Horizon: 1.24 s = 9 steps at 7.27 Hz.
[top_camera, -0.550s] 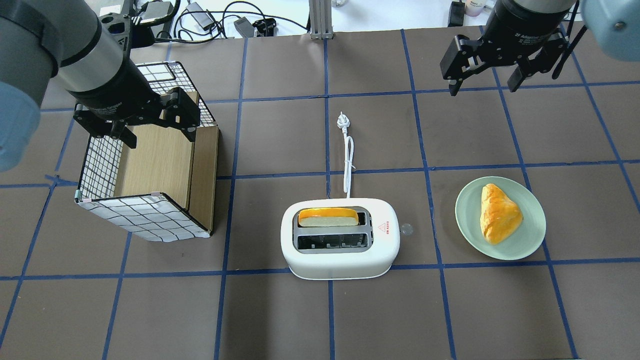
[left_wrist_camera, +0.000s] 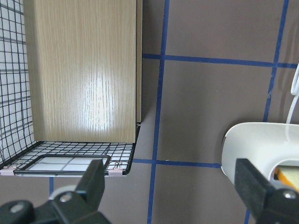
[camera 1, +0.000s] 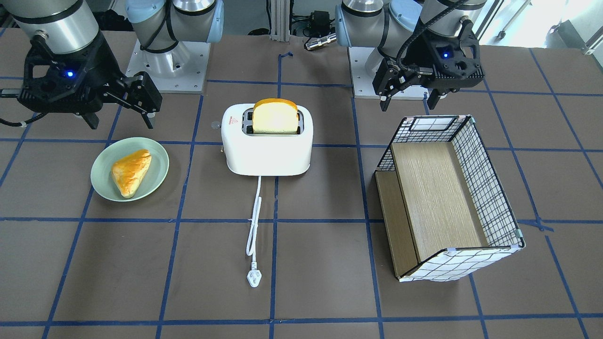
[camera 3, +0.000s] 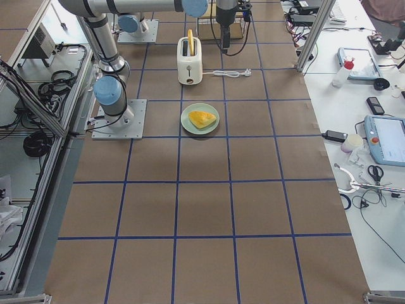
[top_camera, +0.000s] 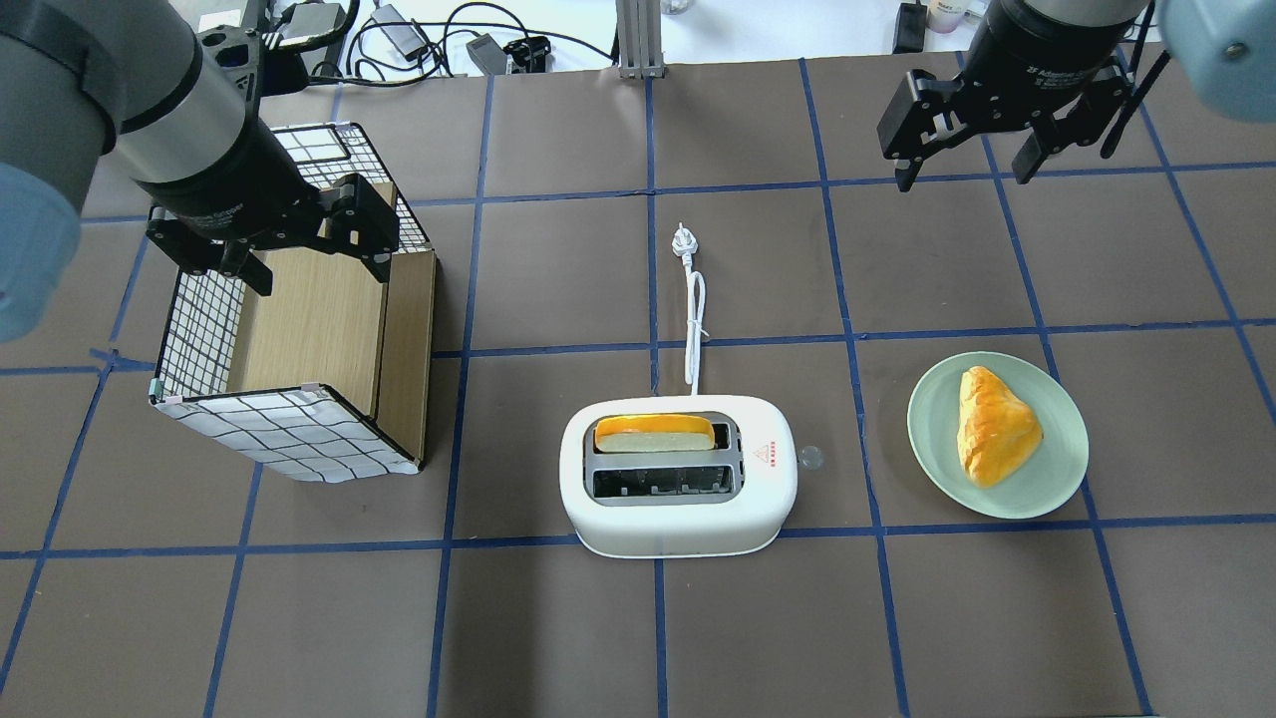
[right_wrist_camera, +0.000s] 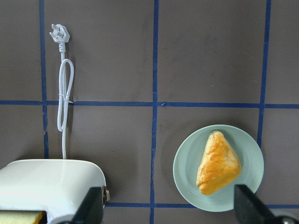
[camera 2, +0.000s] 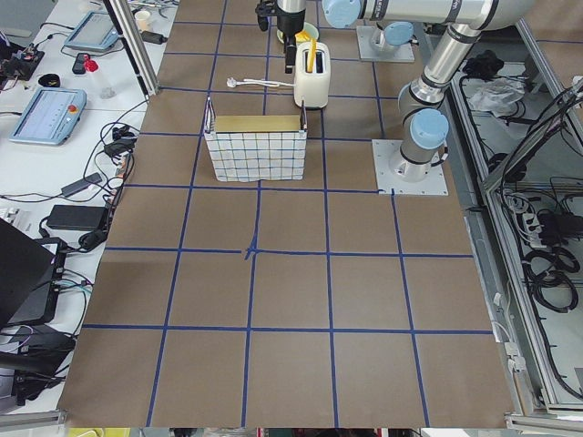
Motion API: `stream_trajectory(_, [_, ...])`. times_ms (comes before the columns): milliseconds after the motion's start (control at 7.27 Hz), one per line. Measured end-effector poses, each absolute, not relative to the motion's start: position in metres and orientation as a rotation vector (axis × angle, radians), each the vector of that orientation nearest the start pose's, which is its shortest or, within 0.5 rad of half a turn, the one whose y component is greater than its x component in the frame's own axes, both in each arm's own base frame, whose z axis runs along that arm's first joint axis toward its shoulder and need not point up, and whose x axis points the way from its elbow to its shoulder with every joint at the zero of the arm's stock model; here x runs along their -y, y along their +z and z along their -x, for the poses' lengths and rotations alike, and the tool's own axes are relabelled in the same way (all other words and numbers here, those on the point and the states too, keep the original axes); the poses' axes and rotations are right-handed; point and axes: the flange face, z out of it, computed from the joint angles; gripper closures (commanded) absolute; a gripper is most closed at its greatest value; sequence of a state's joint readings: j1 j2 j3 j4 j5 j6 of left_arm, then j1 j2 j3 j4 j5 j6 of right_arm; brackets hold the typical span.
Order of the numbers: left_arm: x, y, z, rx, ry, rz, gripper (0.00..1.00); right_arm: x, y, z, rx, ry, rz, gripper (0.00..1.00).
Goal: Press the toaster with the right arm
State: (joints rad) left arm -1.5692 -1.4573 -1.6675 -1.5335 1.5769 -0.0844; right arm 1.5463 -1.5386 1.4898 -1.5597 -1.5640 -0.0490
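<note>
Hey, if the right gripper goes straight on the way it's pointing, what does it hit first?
The right gripper points straight down, open. Most likely it meets the plate near its rim, or the table just beside it; depth is hard to judge. Not the toaster.

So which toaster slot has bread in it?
The white rounded plastic toaster's slot nearer its white cord holds the yellow-crusted bread slice; the other slot is empty.
</note>
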Motion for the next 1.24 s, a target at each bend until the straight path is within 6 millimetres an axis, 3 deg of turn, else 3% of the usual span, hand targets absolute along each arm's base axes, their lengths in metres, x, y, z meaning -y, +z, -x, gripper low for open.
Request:
stream_trajectory(688, [0.449, 0.497, 0.132, -3.134, -0.085, 0.135, 0.00, 0.511, 0.509, -0.122, -3.135, -0.051, 0.037, 0.00])
stream_trajectory(963, [0.449, 0.497, 0.132, -3.134, -0.085, 0.135, 0.00, 0.505, 0.502, -0.122, -3.132, 0.057, 0.035, 0.02])
stream_trajectory(1101, [0.449, 0.497, 0.132, -3.134, -0.086, 0.135, 0.00, 0.495, 0.492, -0.122, -3.119, 0.204, 0.032, 0.36])
stream_trajectory(1239, [0.449, 0.497, 0.132, -3.134, -0.085, 0.135, 0.00, 0.483, 0.479, -0.123, -3.097, 0.371, 0.009, 0.78])
